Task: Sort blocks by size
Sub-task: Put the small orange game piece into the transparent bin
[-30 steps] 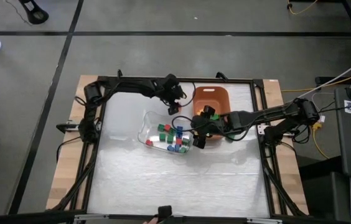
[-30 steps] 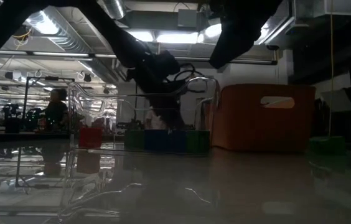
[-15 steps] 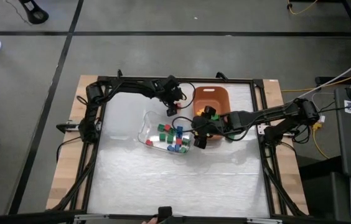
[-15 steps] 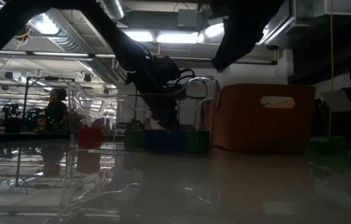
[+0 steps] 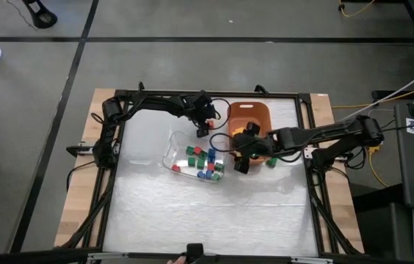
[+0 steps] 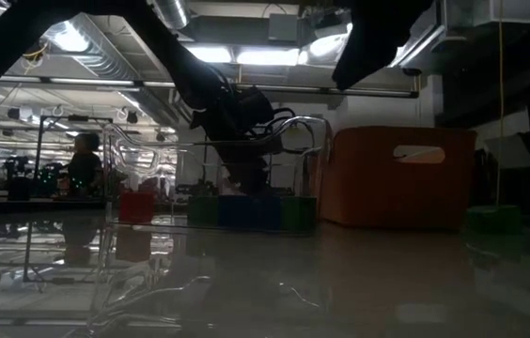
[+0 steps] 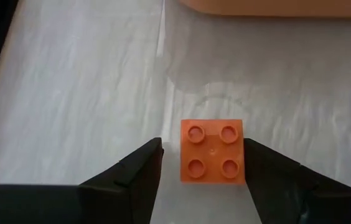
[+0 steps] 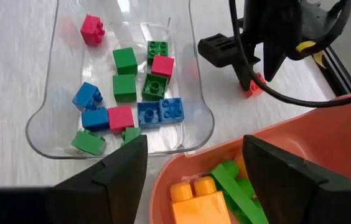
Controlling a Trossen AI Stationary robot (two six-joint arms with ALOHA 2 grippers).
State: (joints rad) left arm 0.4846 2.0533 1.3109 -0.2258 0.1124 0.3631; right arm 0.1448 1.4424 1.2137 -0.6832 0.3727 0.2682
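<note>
Left gripper (image 5: 202,130): at the table's (image 5: 192,213) far middle, between tray (image 5: 172,147) and bin (image 5: 238,111). Fingers (image 7: 132,177) spread around an orange brick (image 7: 212,151), a two-by-two, studs up; it rests on the table surface, touching or nearly touching the inner face of one finger, a gap on the other side. No pinch.

Right gripper (image 5: 242,155): at the bin's near edge, 3 o'clock of the tray. Fingers (image 8: 110,174) spread wide, holding nothing.

Tray: clear plastic, table centre. Holds small blocks (image 8: 126,87) in green, blue, red and pink, loosely clustered, some touching.

Bin: orange, 1 o'clock of the tray. Holds larger pieces: a yellow-orange brick (image 8: 194,199) and a long green one (image 8: 231,183).

One green block (image 5: 271,162) lies alone on the table, 4 o'clock of the bin.

Low view: tray and bin stand side by side; a person (image 6: 84,164) shows far behind.
</note>
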